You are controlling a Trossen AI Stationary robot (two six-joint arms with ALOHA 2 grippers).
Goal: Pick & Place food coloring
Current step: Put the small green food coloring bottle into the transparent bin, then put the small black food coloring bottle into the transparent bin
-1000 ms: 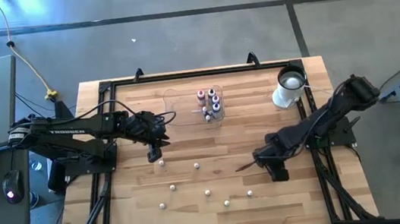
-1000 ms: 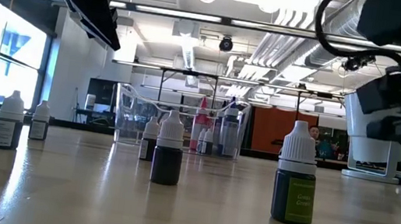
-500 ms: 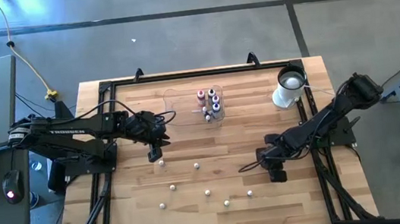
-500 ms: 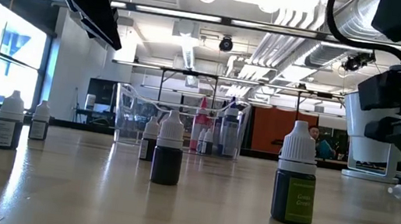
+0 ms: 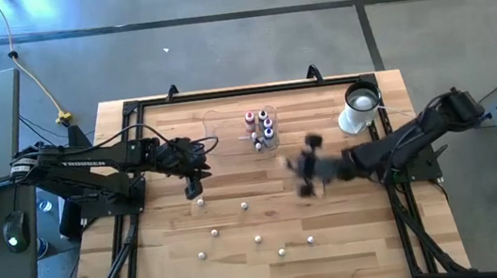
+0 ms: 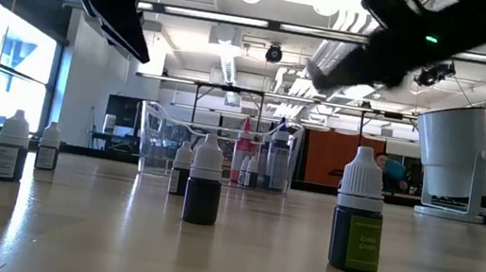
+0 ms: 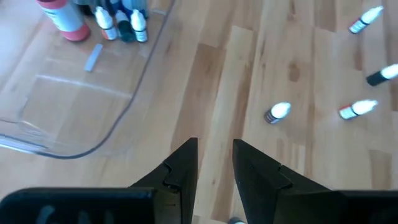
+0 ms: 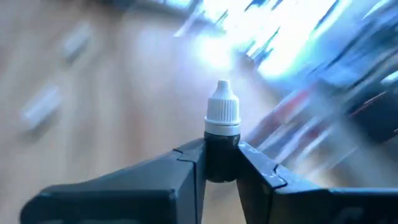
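Currently mid-transfer:
right tool (image 8: pixel 221 163): clamped on one dark food coloring bottle (image 8: pixel 221 140), whitish cap up, so it should land upright; in the overhead view the tool (image 5: pixel 307 172) is blurred, near the clear tray (image 5: pixel 229 134).
tray contents: several bottles (image 5: pixel 261 128) standing together at one end, likely the drop zone.
left tool (image 7: pixel 213 163): fingers slightly apart, holding nothing, hovering above a loose bottle (image 5: pixel 200 202); probably staged for the next pick.
remaining: loose bottles (image 5: pixel 258 239) scattered upright on the surface (image 5: pixel 169 263), well apart, leaving finger clearance.
white lamp (image 5: pixel 357 109): far corner, out of the path.
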